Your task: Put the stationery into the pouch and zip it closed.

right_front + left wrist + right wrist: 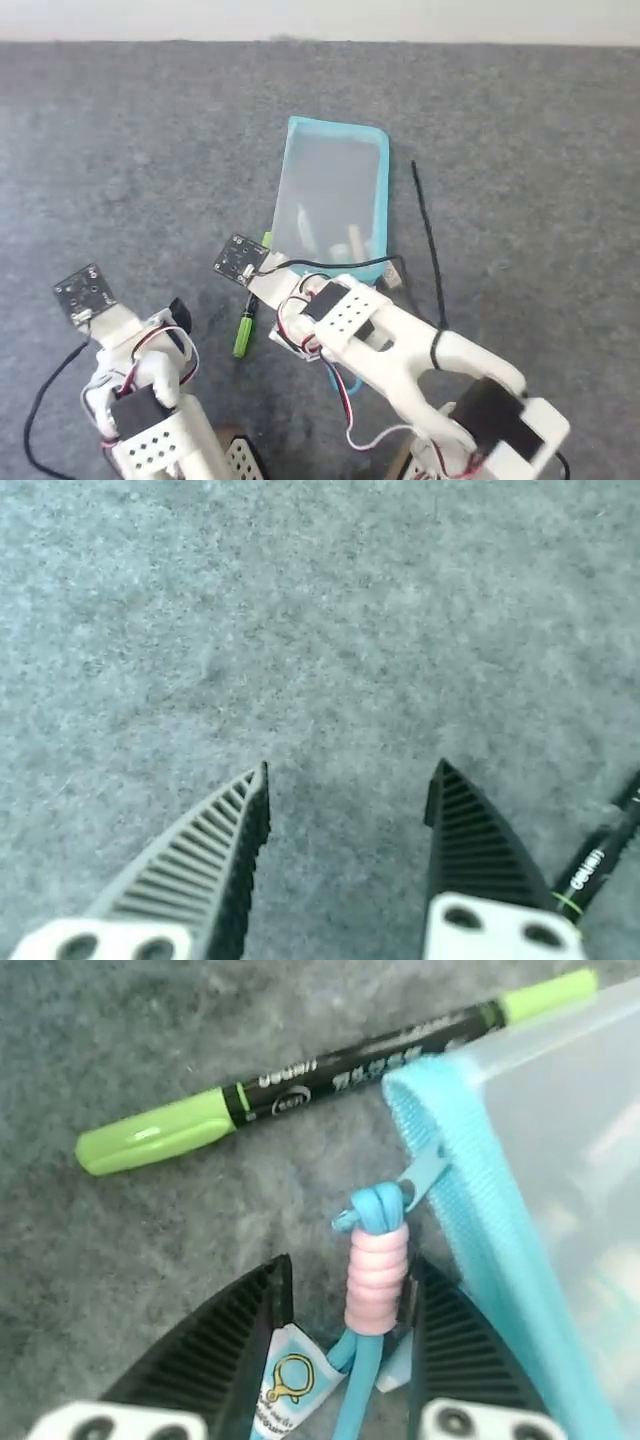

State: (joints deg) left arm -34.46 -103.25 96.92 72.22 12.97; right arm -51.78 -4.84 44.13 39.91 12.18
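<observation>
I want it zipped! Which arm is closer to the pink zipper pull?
Right. The right arm has its jaws open either side of the pink zipper pull; the left arm holds its jaws over bare carpet, beside the marker.

One pouch (330, 195), one green marker (245, 330) (lying outside pouch), one black cord (430, 240).

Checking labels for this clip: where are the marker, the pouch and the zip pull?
marker (340, 1065), right wrist view, black barrel.
pouch (381, 190), high view, blue side edge.
zip pull (377, 1275), right wrist view, pink bead.
</observation>
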